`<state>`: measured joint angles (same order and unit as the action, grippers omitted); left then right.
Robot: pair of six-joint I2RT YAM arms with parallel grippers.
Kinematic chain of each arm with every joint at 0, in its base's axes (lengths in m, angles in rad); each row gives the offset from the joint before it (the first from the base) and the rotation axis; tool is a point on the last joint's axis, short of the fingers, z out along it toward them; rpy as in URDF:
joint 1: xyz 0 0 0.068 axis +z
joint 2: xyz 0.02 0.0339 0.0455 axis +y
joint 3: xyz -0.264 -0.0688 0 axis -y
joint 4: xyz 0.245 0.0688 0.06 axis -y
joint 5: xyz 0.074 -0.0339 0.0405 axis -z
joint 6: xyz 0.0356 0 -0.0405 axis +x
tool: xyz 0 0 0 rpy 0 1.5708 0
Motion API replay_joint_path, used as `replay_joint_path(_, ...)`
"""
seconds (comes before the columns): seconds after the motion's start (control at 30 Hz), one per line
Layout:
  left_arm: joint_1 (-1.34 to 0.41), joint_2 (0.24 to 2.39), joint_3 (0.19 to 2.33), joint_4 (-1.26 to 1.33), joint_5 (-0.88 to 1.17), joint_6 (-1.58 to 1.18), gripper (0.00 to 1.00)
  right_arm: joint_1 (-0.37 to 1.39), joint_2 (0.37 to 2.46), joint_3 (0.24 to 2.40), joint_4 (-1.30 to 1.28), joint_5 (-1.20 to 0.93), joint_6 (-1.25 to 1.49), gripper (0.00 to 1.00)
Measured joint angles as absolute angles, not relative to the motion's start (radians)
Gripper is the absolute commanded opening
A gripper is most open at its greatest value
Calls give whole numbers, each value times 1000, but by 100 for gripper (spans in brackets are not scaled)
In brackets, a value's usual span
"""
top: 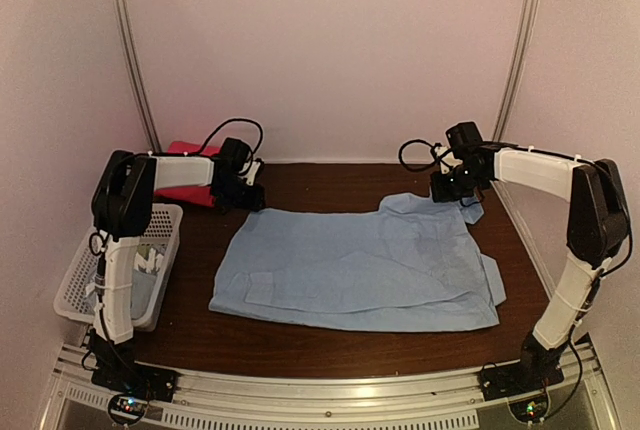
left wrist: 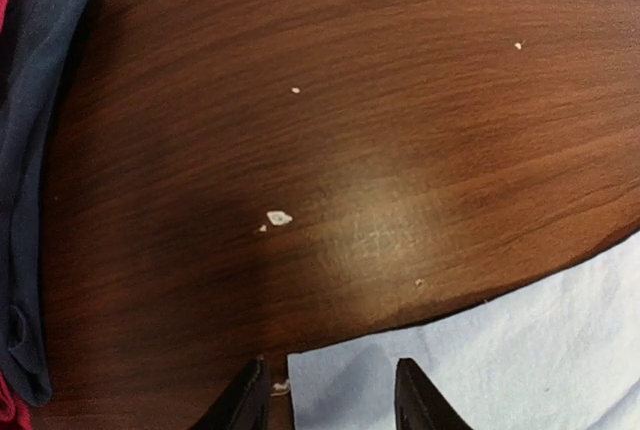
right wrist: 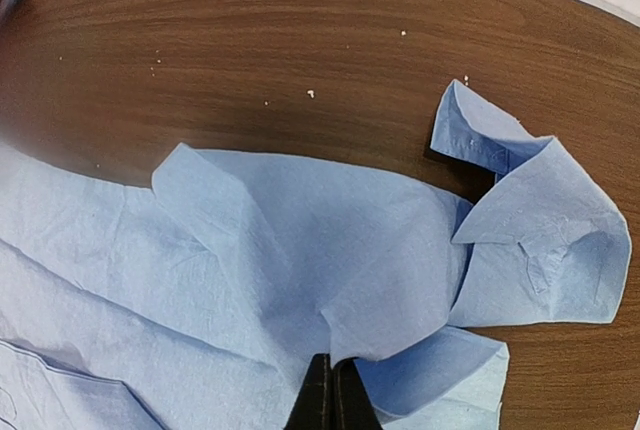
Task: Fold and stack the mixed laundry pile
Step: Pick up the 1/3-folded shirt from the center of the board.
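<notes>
**shirt spread flat; right arm pinching near the collar, left arm open over a corner**

the light blue shirt lies spread across the middle of the wooden table, collar at the far right and mostly flat with light creases.

- right gripper: fingers clenched, with shirt fabric bunched into the tips just beside the collar. creases radiate from the pinch, so it reads as a real grip on a thin fold.
- left gripper: jaws stand apart and hold nothing. the shirt's far left corner lies flat on the wood between the fingers.
- a second pale blue garment with white print sits in the white perforated basket at the left edge, not yet on the table.
- a magenta cloth and a dark blue cloth sit at the far left, behind the left arm and apart from the shirt.

handling, as a judgement:
- the fabric looks thin, light and limp, with no stiffness to carry a fold. it'll sag and drag between any two grip points.
- a one-sided pull is likely to slide the whole shirt on the smooth wood.
- the best holds are corners and seams (collar band, hem corners), where layers double up and a pinch bites.
- the left arm needs to get a finger under that flat corner, or the jaws may close on air or scrape the table.
- lift both ends together and keep the span taut, then lay it over. the loose sleeve on the right could tuck under and spoil the fold.
</notes>
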<state>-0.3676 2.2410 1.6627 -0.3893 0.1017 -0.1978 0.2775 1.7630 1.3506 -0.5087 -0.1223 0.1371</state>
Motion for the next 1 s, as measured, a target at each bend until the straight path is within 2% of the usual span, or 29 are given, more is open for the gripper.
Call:
replay_joint_path(0.2,-388,2302,1730,-436,26,-168,42,278,1763,1351,-509,-121,135,0)
replay_joint_path(0.3,-390,2318,1758,-453,-1,-159,32,278,1763,1351,-509,-115,134,0)
replay_joint_path(0.4,-391,2325,1773,-469,-19,-148,15,278,1763,1351,-509,-112,134,0)
replay_joint_path(0.53,-393,2325,1775,-477,-22,-136,0,278,1763,1351,-509,-111,133,0)
replay_joint_path(0.83,-395,2304,1757,-470,-22,-128,0,278,1763,1354,-517,-100,126,0)
replay_joint_path(1.0,-395,2175,1653,-435,-11,-128,0,278,1759,1355,-529,-94,119,0)
